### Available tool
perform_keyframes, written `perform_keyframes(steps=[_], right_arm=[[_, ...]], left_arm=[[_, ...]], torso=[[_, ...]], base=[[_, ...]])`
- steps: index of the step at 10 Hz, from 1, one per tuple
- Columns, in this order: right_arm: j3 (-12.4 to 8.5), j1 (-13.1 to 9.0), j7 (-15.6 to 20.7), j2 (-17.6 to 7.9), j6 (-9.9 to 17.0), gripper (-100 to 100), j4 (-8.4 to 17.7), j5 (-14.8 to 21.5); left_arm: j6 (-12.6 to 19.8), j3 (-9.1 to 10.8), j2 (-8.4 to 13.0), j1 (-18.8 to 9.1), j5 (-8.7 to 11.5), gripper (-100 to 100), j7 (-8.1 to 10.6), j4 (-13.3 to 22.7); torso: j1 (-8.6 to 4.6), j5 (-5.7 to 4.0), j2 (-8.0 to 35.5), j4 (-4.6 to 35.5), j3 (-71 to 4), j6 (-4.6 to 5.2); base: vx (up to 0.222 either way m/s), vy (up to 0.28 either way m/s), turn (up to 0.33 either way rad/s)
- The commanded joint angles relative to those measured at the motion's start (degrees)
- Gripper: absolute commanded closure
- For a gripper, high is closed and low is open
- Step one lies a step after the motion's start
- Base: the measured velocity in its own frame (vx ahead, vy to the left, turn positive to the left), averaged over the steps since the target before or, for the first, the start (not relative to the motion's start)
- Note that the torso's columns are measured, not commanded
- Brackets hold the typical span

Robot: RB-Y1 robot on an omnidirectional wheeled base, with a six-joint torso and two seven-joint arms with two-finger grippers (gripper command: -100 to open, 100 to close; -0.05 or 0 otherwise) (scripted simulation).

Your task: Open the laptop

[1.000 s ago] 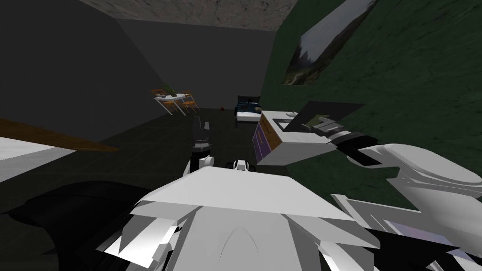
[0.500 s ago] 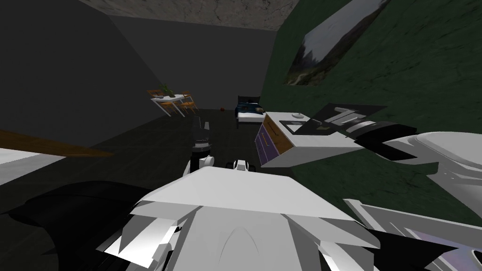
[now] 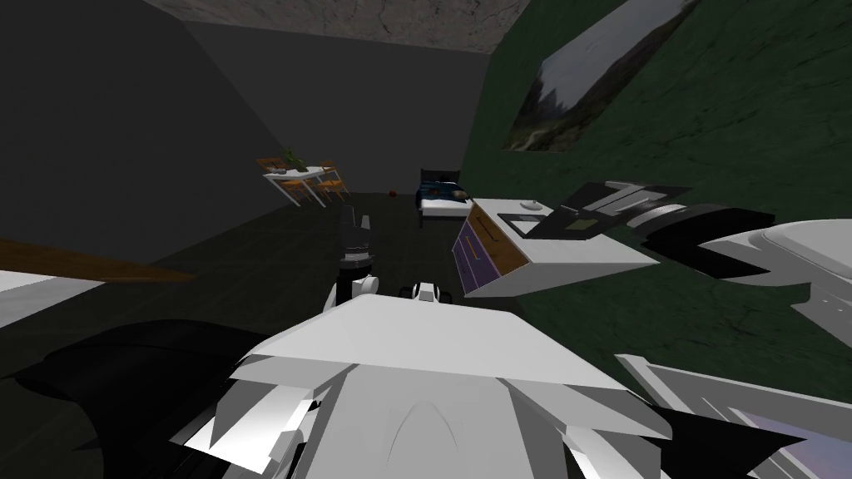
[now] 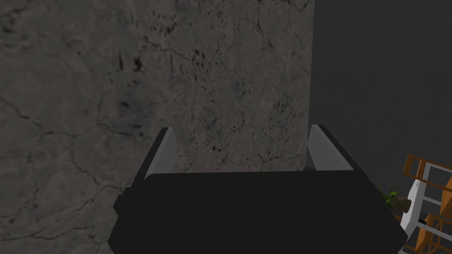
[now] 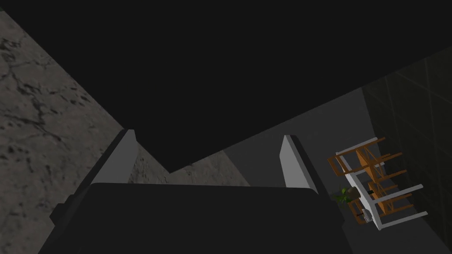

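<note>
The laptop [image 3: 522, 223] lies on a white-topped cabinet [image 3: 574, 259] with purple drawer fronts, against the green wall on my right. Its dark lid [image 3: 576, 223] is raised and leans far back toward the wall. My right gripper [image 3: 620, 198] is at the lid's upper edge, fingers open. In the right wrist view a flat black surface [image 5: 212, 79] spreads just beyond the right gripper [image 5: 207, 134], and nothing sits between the fingers. My left gripper [image 3: 354, 220] hangs in front of my chest, pointing up, open and empty [image 4: 240, 130].
A small pale object [image 3: 530, 204] rests at the cabinet's far end. A bed [image 3: 441, 199] stands beyond it by the green wall. A white table with orange chairs [image 3: 301, 179] is at the far wall. Dark floor lies between.
The laptop lid has tipped further back toward the wall. My right gripper and forearm have moved to the right with it. The left arm has stayed still.
</note>
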Motion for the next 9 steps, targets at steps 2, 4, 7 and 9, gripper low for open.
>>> perform_keyframes(steps=[2,4,7,9], right_arm=[[-0.3,1.9,-3.3,-4.2,-2.6,100,0.7,-0.4],[-0.5,2.8,-4.9,-7.2,-4.0,100,1.0,-0.7],[-0.8,4.6,-8.2,-11.8,-6.6,100,1.7,-1.1],[-0.9,5.6,-9.8,-14.5,-7.9,100,2.0,-1.3]], left_arm=[[0.0,0.0,0.0,0.0,0.0,0,0.0,0.0],[0.0,0.0,0.0,0.0,0.0,0,0.0,0.0],[0.0,0.0,0.0,0.0,0.0,0,0.0,0.0],[0.0,0.0,0.0,0.0,0.0,0,0.0,0.0]], torso=[[0.17,0.07,-0.1,0.0,-0.1,0.04],[0.25,0.08,-0.3,-0.1,-0.2,-0.09],[0.1,0.0,-0.2,-0.1,-0.1,-0.1],[0.17,0.02,-0.3,-0.1,-0.2,-0.02]], base=[[0.075,0.005,-0.107],[0.096,0.014,-0.065],[0.087,0.004,-0.075],[0.107,0.025,-0.089]])
